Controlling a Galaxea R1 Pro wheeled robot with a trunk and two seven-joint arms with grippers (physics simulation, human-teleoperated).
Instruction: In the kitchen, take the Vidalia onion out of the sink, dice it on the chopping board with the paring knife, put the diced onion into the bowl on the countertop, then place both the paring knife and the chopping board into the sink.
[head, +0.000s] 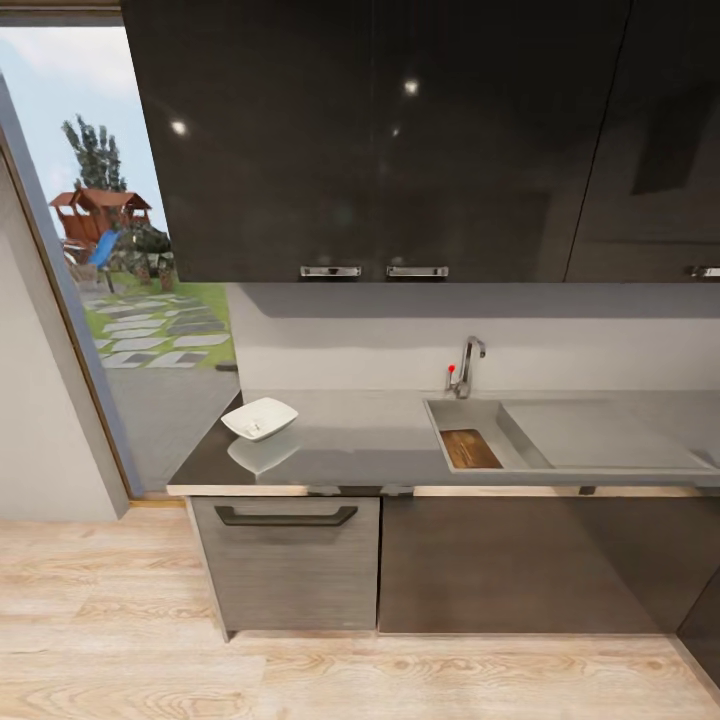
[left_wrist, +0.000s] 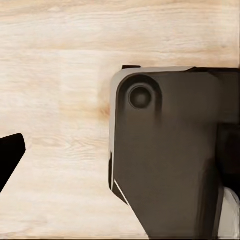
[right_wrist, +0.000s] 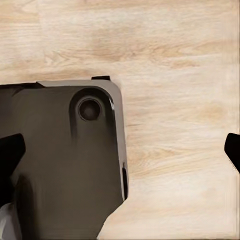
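Each pincer hangs over the wood floor (left_wrist: 60, 75) beside the robot's base; I cannot tell how wide either stands. The chopping board (head: 470, 449) lies in the sink (head: 470, 412), the bowl (head: 260, 418) left on the worktop (head: 370, 440). Seemingly an approach step: next, roll closer.

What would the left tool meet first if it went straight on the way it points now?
Most likely the wood-plank floor, which lies directly ahead in the left wrist view. The robot's dark base sits beside that line, though depth is hard to judge.
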